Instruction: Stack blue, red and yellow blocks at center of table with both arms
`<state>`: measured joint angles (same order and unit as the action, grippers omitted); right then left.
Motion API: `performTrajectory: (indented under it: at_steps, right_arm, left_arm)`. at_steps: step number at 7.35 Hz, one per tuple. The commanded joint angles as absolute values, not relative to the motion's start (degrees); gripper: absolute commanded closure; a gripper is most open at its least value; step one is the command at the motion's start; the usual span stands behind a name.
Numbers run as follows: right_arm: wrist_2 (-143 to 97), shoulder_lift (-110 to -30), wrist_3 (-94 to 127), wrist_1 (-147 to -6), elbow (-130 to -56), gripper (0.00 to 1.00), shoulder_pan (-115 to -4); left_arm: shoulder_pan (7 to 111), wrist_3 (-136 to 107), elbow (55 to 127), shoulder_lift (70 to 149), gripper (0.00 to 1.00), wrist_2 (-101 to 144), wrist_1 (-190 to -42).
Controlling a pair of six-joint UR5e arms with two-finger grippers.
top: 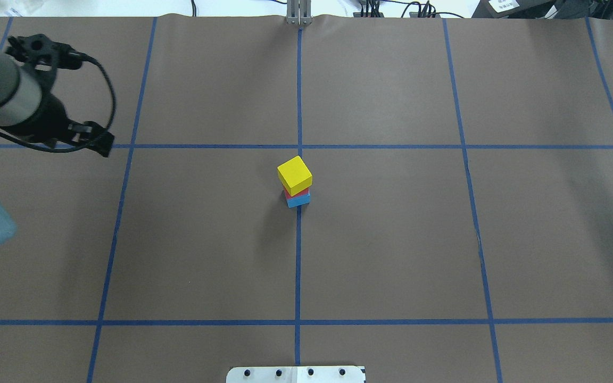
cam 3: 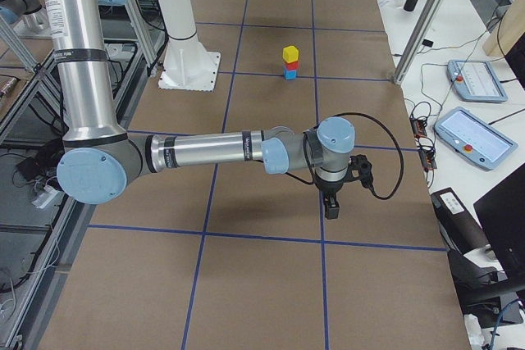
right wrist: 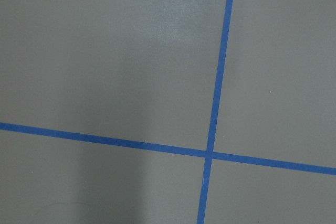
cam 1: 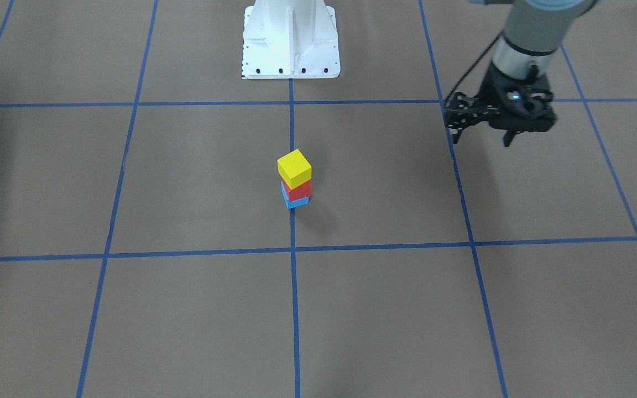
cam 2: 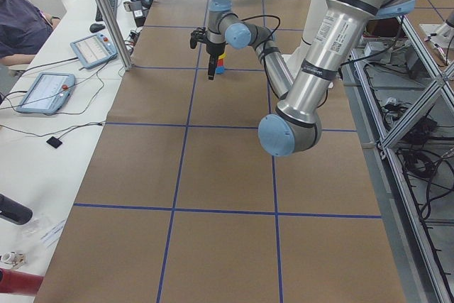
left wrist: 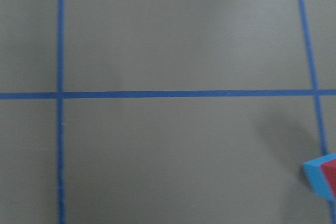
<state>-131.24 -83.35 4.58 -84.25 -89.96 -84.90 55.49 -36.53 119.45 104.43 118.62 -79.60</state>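
From the front we look steeply down over the counter (cam 1: 186, 309) toward the robot's base (cam 1: 291, 38); from behind and above we face the opposite way. Both views share the block stack (cam 1: 294, 179) at centre. Two side cameras look along the counter from its ends. Each wrist camera faces down, close over the counter; the left catches the stack's corner.

Open room all around central block stack (cam 1: 295, 179)
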Motion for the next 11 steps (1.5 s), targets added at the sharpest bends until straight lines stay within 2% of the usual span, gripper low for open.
performTrajectory:
  at_steps: [1,2,3,7,11]
  right_arm:
    - [-131.22,-83.06,5.10,-84.29,-89.30,0.01,-84.90]
    - [-130.87,-83.14,4.84,-84.20,-87.56,0.01,-84.90]
    - [-130.78,-83.49,4.75,-82.89,-86.32,0.01,-84.90]
    - [-139.19,-83.85,5.19,-86.62,-86.74,0.01,-89.36]
    - [-138.70,-85.42,4.92,-97.73,-93.68,0.01,-90.88]
  left_arm:
    - [74.97,-10.34,110.20,97.04,0.00,130.55,-82.96]
    - [82.19,3.03,100.90,97.64,0.00,133.82,-83.23]
    - [83.92,10.04,97.59,97.04,0.00,134.12,-86.28]
    - [83.94,10.46,90.90,94.04,0.00,131.49,-89.36]
    - [85.86,9.84,91.05,94.13,0.00,131.83,-89.39]
